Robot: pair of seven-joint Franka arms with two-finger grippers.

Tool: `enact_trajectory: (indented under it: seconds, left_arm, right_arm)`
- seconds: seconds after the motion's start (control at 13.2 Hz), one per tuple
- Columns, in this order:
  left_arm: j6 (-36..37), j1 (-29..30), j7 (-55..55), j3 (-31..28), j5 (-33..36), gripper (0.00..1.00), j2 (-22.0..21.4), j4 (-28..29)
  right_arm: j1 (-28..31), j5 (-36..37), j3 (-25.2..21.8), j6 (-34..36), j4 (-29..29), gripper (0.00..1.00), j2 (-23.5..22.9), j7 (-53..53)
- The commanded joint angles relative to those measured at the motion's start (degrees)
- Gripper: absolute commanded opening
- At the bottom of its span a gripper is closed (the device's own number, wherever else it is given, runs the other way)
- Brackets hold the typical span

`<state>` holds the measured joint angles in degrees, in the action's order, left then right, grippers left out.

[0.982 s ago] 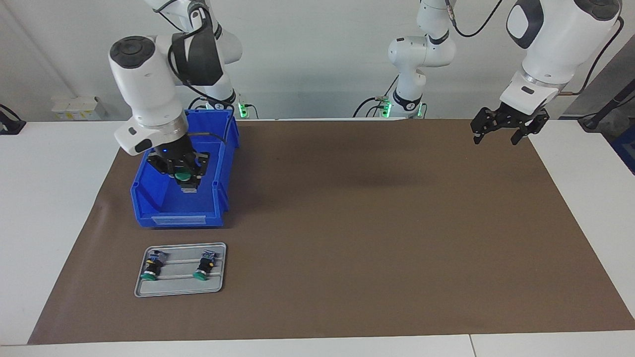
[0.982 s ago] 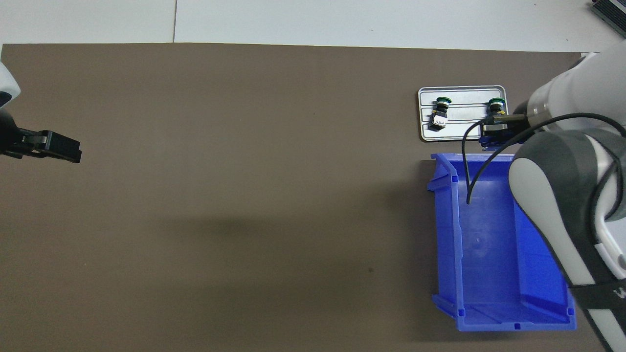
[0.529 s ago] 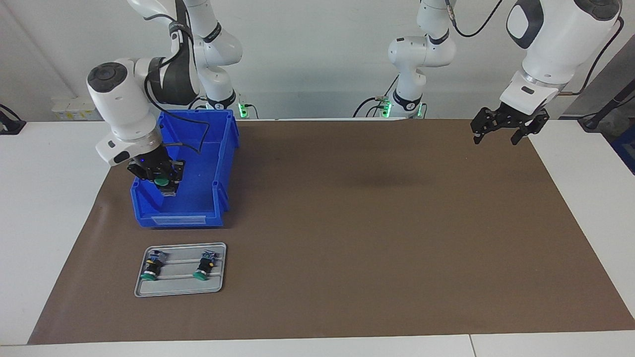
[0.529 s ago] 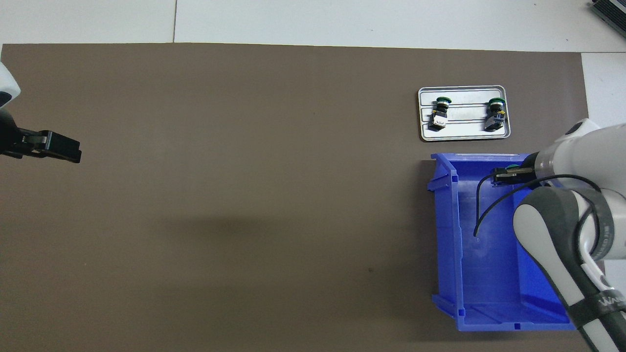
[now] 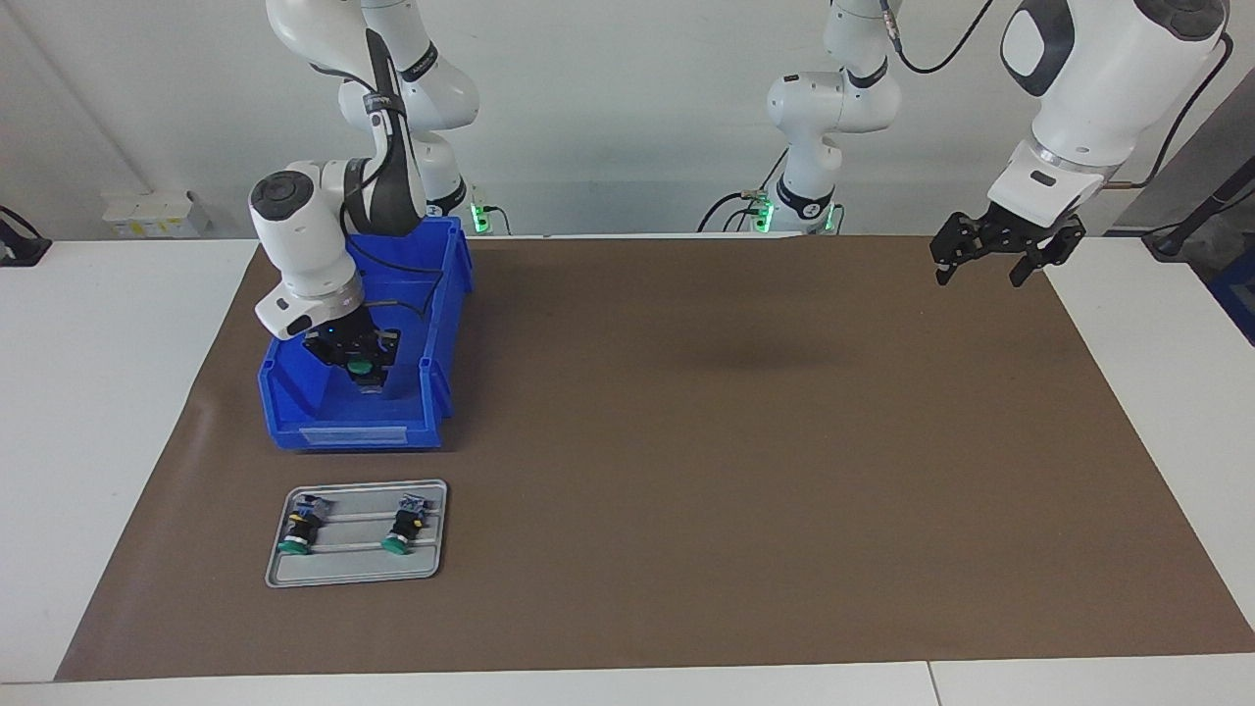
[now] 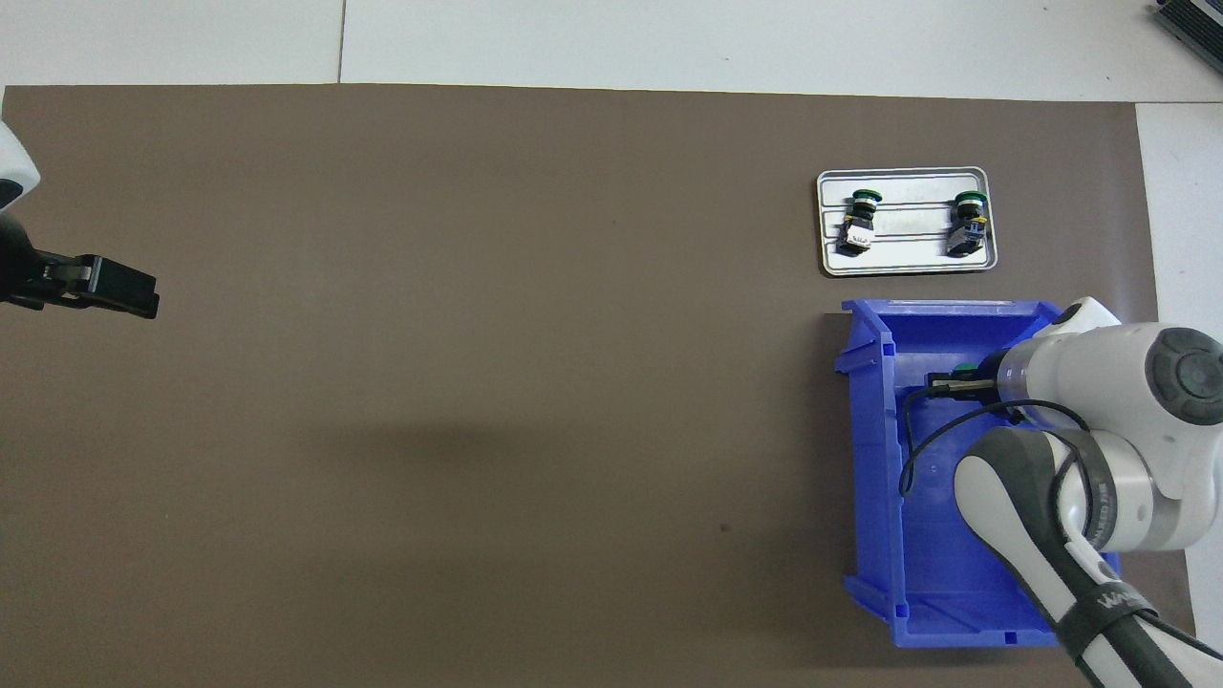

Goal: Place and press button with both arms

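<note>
At the right arm's end of the brown mat, against the edge nearest the robots, stands a blue bin. The right gripper hangs over the bin's inside with its fingers clamped on the button, whose green cap shows between them; the button is up in the air above the bin floor, not resting on it. Farther from the robots than the bin, close to the mat's far edge, lies a grey tray with two more buttons on their sides, well apart. The left gripper waits, fingers spread and empty, over the mat towards the left arm's end.
</note>
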<state>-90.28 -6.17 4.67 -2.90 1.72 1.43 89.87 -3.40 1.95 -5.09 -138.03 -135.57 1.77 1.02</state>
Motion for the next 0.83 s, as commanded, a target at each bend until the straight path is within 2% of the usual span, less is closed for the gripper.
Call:
enact_trajectory:
  seconds: [0.0,0.08,0.23,0.3,0.38,0.53,0.76]
  left_arm:
    - [-0.78,0.45,-0.36,0.35,1.00,1.00,-0.64,1.01]
    - [-0.87,0.45,-0.27,0.35,1.00,1.00,-0.64,1.01]
    - [-0.78,0.45,-0.36,0.35,1.00,1.00,-0.64,1.01]
    - [-0.78,0.45,-0.36,0.35,1.00,1.00,-0.64,1.01]
    - [-0.87,0.45,-0.36,0.35,1.00,1.00,-0.64,1.01]
    - [-0.78,0.45,-0.27,0.35,1.00,1.00,-0.64,1.01]
    - [-0.78,0.45,-0.36,0.35,1.00,1.00,-0.64,1.01]
  right_arm:
    - [0.94,-0.99,0.79,-3.73,-1.89,0.00,-0.36,0.56]
    - [0.94,-0.99,0.79,-5.57,-1.89,0.08,-1.67,0.56]
    - [0.77,-0.99,0.79,-6.12,-1.19,0.67,-2.39,0.65]
    - [0.85,-0.99,0.79,-5.68,-0.57,0.86,-2.39,0.39]
    - [0.94,-0.99,0.79,-4.72,0.74,0.99,-1.69,0.12]
    - [0.77,-0.99,0.79,2.37,5.11,1.00,-0.11,0.38]
    - [0.77,-1.07,0.79,17.92,17.05,1.00,0.86,0.47]
